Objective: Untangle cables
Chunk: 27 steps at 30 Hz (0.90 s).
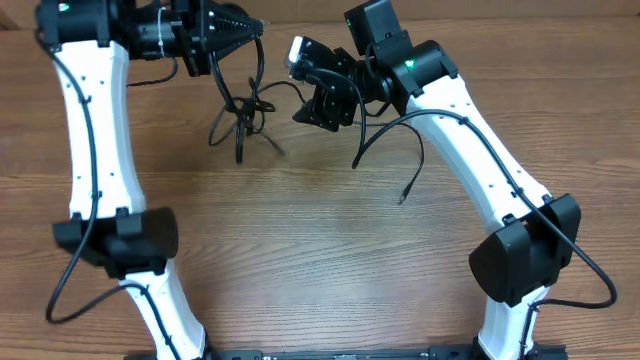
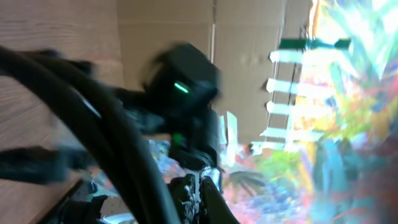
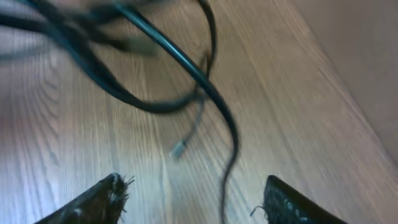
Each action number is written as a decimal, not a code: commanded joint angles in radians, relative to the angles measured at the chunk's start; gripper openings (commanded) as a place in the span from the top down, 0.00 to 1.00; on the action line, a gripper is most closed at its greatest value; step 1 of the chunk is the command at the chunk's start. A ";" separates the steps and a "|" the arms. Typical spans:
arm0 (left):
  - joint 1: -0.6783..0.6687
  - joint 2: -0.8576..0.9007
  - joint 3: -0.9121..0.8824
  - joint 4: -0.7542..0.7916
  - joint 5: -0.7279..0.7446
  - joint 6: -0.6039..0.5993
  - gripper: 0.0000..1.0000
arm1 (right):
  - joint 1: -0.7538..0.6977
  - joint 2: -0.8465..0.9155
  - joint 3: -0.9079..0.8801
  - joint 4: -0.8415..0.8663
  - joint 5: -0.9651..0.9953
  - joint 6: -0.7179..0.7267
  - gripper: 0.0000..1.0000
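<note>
Cables (image 1: 240,112) trail from the left hand (image 1: 243,31), which is clamped on them. Right hand (image 3: 194,196), spread apart, has them lying just ahead.

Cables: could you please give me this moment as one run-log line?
left pincer: shut on cables | right pincer: open, empty | cables: tangled

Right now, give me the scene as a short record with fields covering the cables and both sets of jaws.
surface: wooden table
tangle: cable tangle below the left jaws, strands splayed outward
left jaws: shut on a strand that runs up from the cable tangle
right jaws: open, closed on nothing, just right of the cable tangle
separate: loose cable arcs beside the right arm, apart from the cable tangle
</note>
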<state>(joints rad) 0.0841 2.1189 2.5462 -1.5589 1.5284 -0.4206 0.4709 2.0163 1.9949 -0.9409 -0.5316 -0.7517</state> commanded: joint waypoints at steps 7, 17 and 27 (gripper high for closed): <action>-0.005 -0.241 0.023 0.120 -0.062 -0.137 0.95 | 0.019 0.006 0.000 0.055 -0.021 0.023 0.73; 0.011 -0.254 0.023 0.143 -0.118 -0.103 0.96 | -0.027 -0.004 0.005 0.056 0.026 0.144 0.96; 0.280 -0.337 0.023 -0.005 -0.148 0.029 0.96 | -0.448 -0.079 0.016 0.095 0.048 0.426 0.96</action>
<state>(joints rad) 0.2749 1.8599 2.5591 -1.5417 1.3735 -0.4709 0.1539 2.0064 1.9949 -0.8547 -0.5106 -0.4568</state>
